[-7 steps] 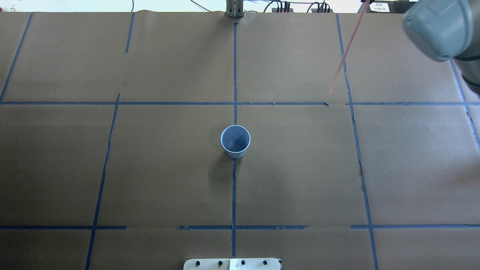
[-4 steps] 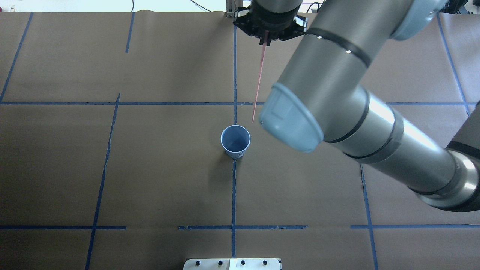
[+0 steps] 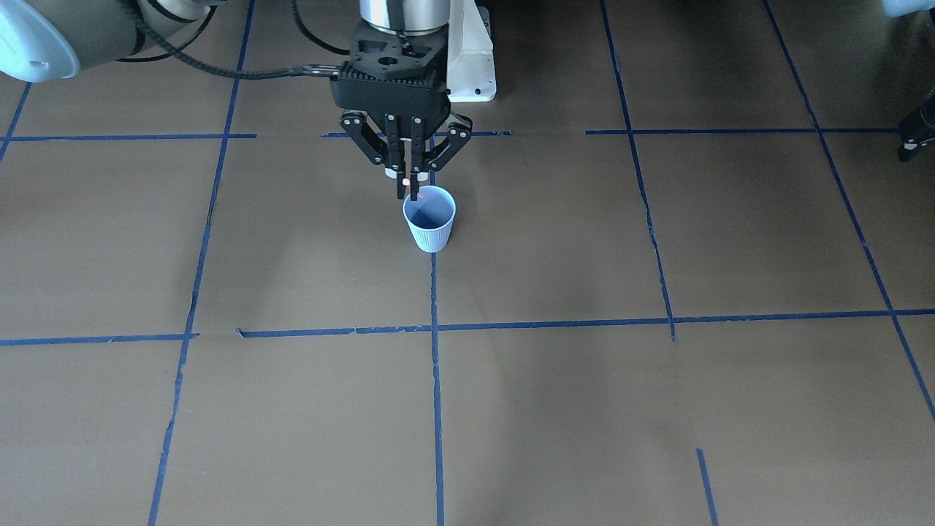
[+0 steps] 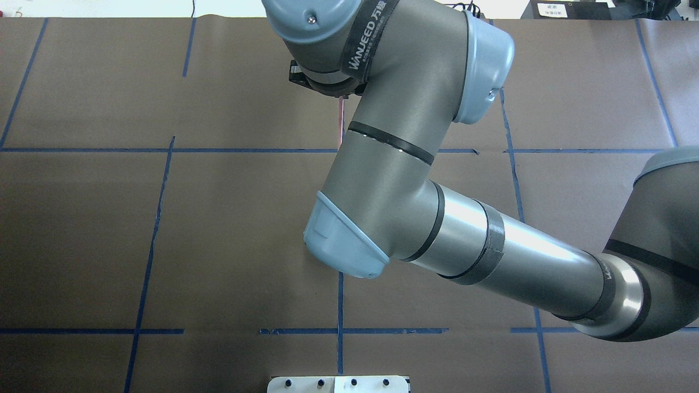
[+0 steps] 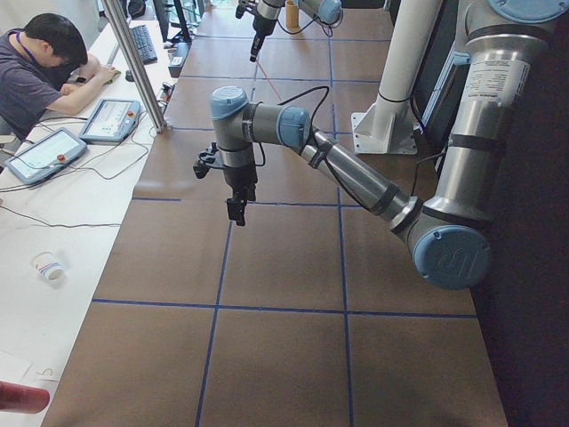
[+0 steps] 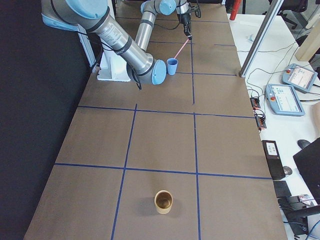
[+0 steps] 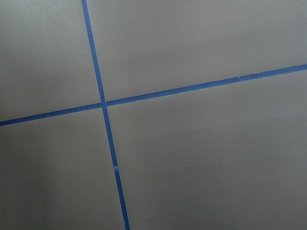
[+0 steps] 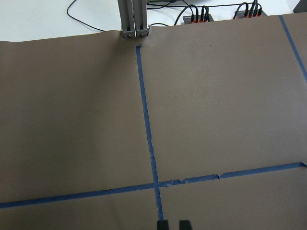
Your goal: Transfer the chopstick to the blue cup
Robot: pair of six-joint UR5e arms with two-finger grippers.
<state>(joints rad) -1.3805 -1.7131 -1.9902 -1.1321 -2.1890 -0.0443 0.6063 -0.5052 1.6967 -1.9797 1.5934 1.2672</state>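
Right gripper [image 3: 410,191] hangs fingers-down over the middle of the table [image 3: 584,409], its two fingers pressed together on the chopstick [image 6: 182,49]. The stick slants down from them to the mouth of the blue cup [image 3: 429,223], which stands upright on a tape line — whether the stick's lower end is inside cannot be told. Left gripper [image 5: 236,212] hangs over the table well apart, toward the left end — its fingers spread wide.
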